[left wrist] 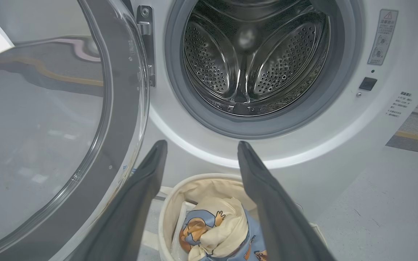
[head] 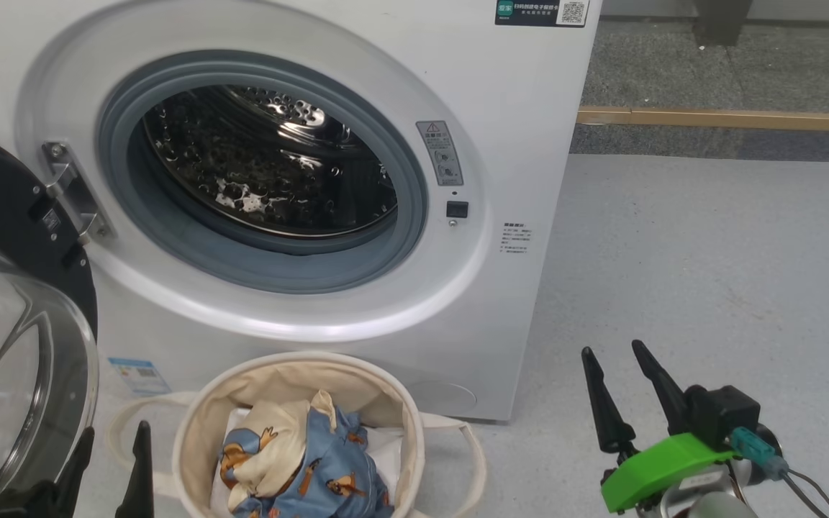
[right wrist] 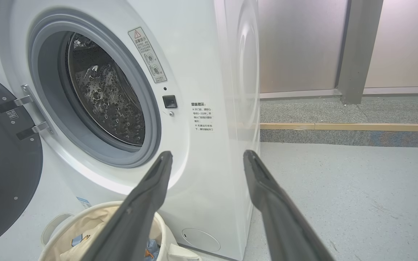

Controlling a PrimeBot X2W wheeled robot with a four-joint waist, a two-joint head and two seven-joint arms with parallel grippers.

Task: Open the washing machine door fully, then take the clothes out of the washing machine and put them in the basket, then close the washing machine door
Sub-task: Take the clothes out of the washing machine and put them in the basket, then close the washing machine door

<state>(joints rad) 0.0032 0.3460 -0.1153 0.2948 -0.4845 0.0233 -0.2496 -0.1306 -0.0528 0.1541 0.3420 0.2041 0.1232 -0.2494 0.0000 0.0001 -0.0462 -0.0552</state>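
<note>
By the door: While the two long dark fingers of our left gripper stand wide apart with nothing between them, they sit low, just beside the large round washing machine door; we cannot tell whether they touch its glass.
Basket: the round cream canvas basket stands just right of our left gripper, on the floor below the drum mouth.
Clothes: the small blue clothes lie bunched inside the basket, ahead of the left fingers.
Machine corner: our right gripper hangs over the floor off the front right corner of the white front-loading washing machine, its fingers spread and empty, well apart from the basket.
Around: a metal hinge carries the door; a blue sticker sits low on the machine; right of it lie grey floor and a wooden strip.
In the way: the door's bulging glass bowl crowds our left gripper.
Looks: the door has a glossy black rim and is swung wide open; a grey rubber ring frames the perforated steel drum; the clothes carry orange-brown bears, with one cream part on top.
</note>
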